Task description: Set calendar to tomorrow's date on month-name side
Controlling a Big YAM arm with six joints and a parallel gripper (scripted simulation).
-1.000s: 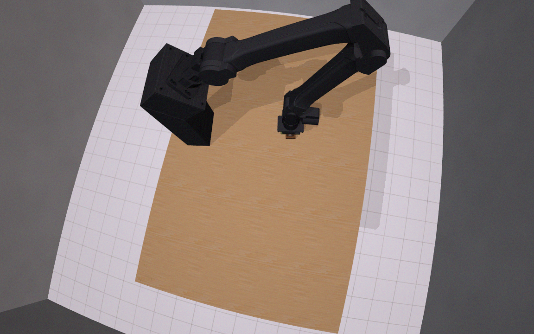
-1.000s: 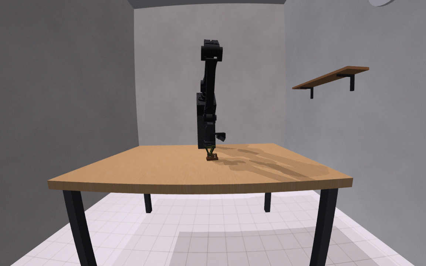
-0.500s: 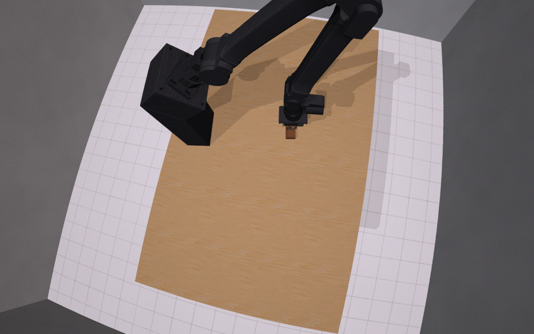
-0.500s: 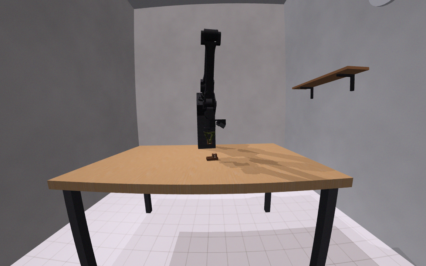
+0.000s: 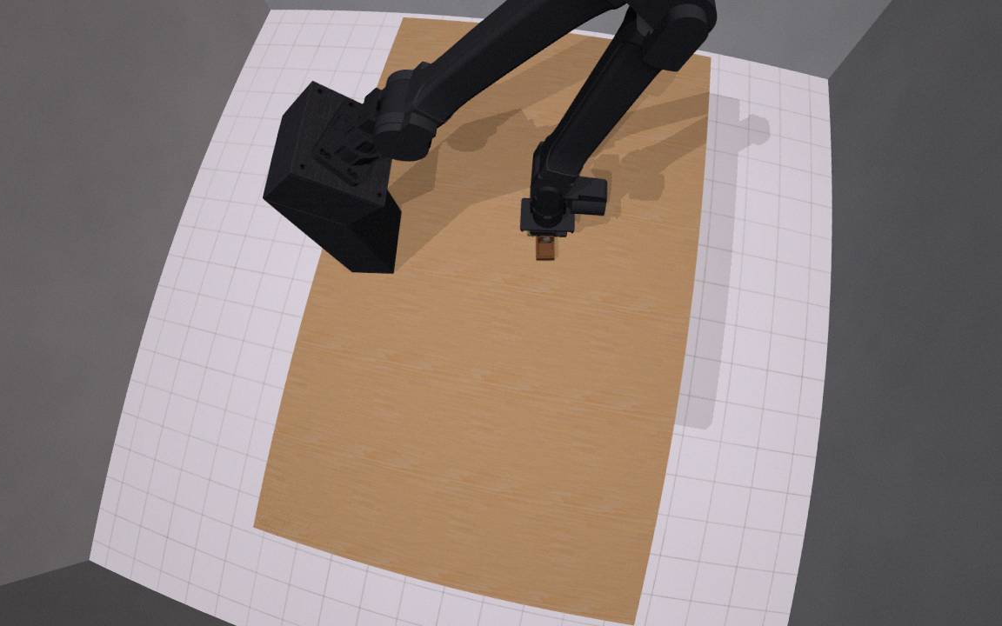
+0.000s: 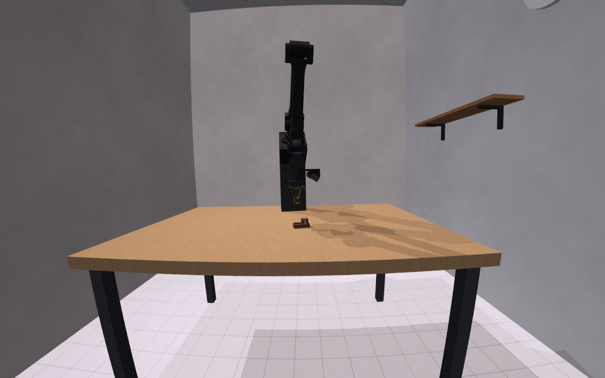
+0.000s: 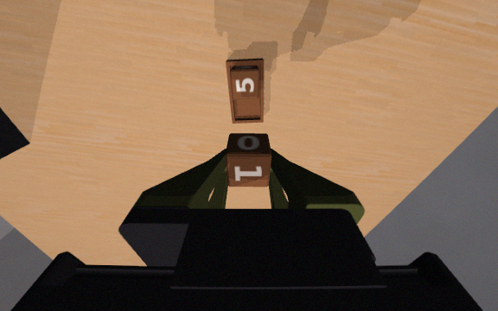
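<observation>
My gripper (image 6: 297, 199) (image 7: 248, 155) is shut on a brown cube (image 7: 249, 178) and holds it in the air above the table, near the tray. In the wrist view its upward face shows a 1 turned sideways, and a darker side face shows a 0. The small brown tray (image 5: 544, 253) (image 6: 296, 225) (image 7: 247, 110) lies flat on the table. The second cube (image 6: 304, 220) (image 7: 245, 85) stands in the tray at one end, with a sideways 5 on top. The other end of the tray is empty. The front digits are too small to read.
The wooden table (image 5: 457, 404) (image 6: 229, 247) bears the tray. The arm's black base (image 5: 333, 178) (image 6: 290, 188) stands behind it. A wall shelf (image 6: 478, 107) is far off to the right in the exterior view.
</observation>
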